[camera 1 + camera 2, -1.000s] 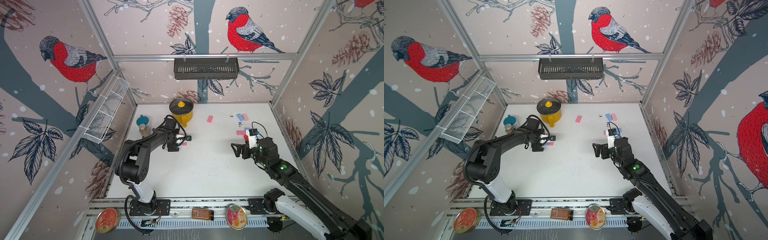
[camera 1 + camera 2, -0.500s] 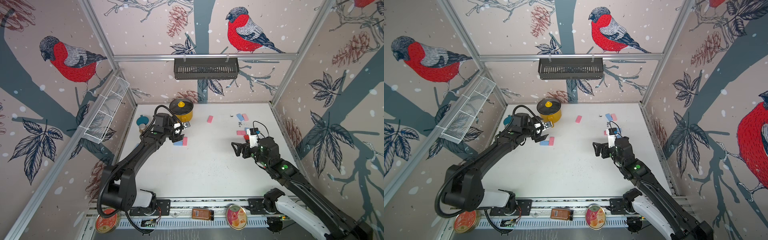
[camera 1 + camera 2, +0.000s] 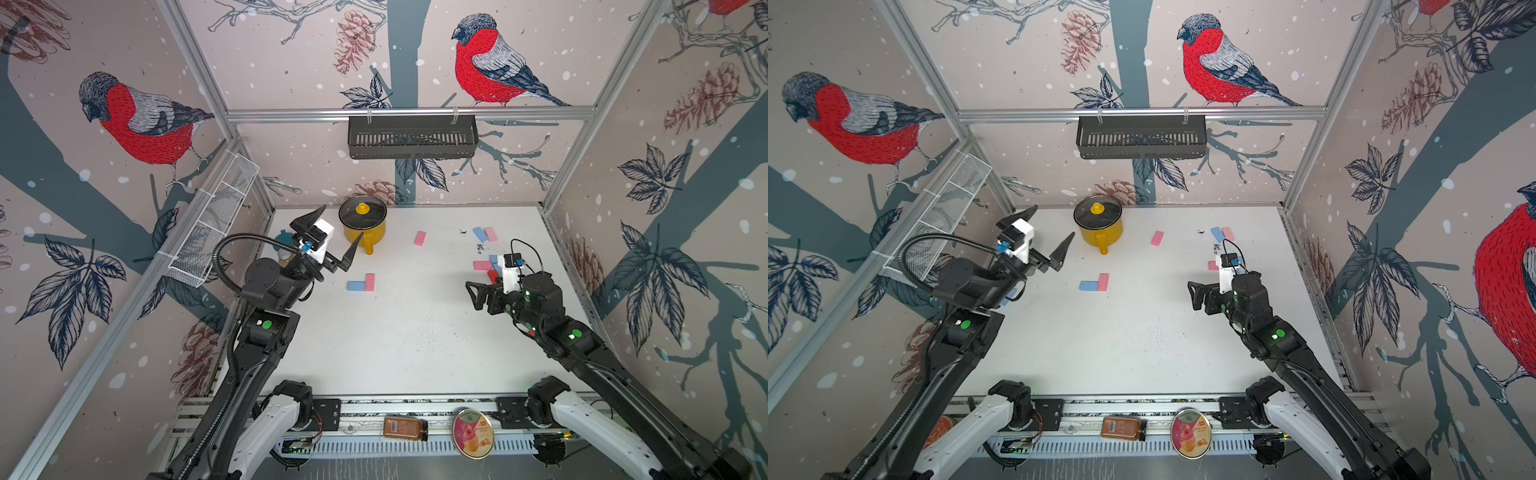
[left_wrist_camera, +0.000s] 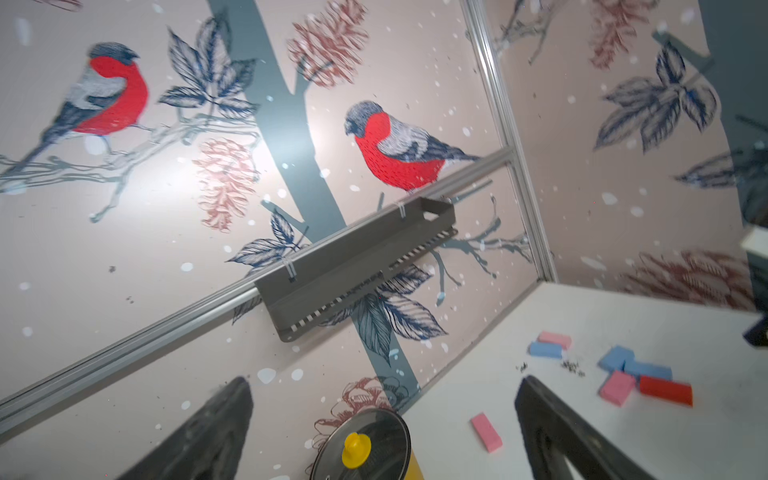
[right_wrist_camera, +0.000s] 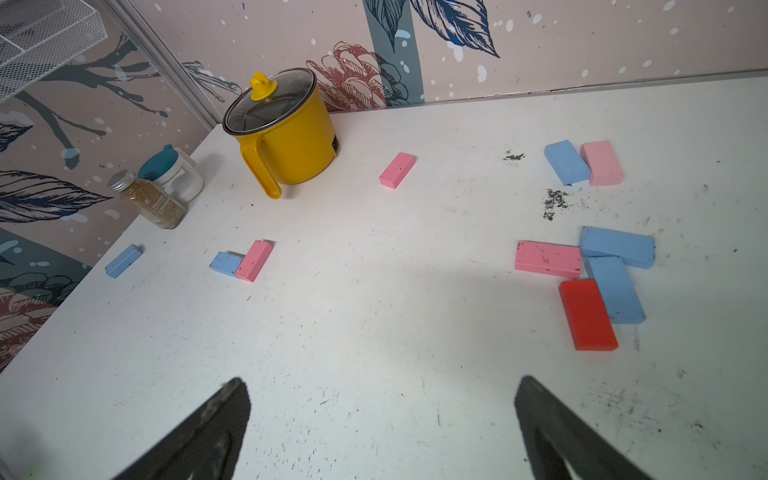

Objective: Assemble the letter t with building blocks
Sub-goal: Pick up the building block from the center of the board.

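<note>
Building blocks (image 3: 360, 285), one blue and one pink, are lying joined. Left gripper (image 3: 1054, 220) is rising away, jaws spread and empty, leaving the T barely begun.

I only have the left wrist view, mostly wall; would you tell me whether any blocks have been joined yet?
Observer: Yes, a blue block lies touching a pink block at a right angle on the table, left of centre.
Operator: Is the right gripper busy?
Observer: No, the right gripper is open and empty above bare table.
Operator: Any block I miss?
Observer: A stray blue block lies near the spice jar.
</note>
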